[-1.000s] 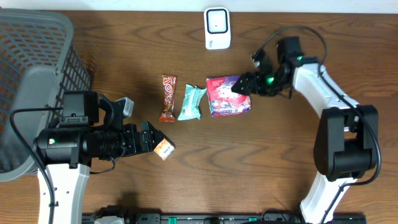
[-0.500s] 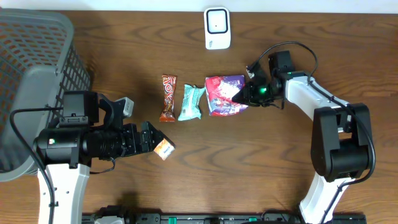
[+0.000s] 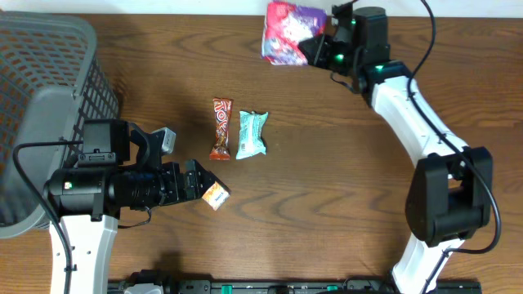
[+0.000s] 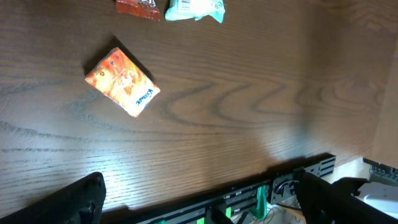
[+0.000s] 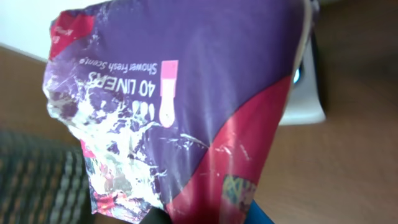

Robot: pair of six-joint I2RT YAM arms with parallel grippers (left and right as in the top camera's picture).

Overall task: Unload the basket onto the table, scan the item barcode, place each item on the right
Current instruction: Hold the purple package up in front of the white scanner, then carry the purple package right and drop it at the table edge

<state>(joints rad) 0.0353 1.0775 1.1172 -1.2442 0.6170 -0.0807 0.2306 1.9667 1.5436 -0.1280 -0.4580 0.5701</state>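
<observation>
The packet (image 5: 205, 93) was purple and crimson with white splashes. The box (image 4: 122, 83) was orange, the pouch (image 3: 251, 135) mint green, the bar (image 3: 221, 128) reddish brown, the basket (image 3: 41, 65) grey, the tabletop (image 3: 327, 180) dark wood-grain.

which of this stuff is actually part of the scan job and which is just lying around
In the job: purple-and-pink plastic liner pack, right gripper holding it, white scanner behind it.
Lying about: brown candy bar, teal snack wrapper, small orange box, grey mesh basket.

Left arm (image 3: 106, 189) low, jaws spread wide, right arm (image 3: 409, 106) outstretched, jaws clamped.
</observation>
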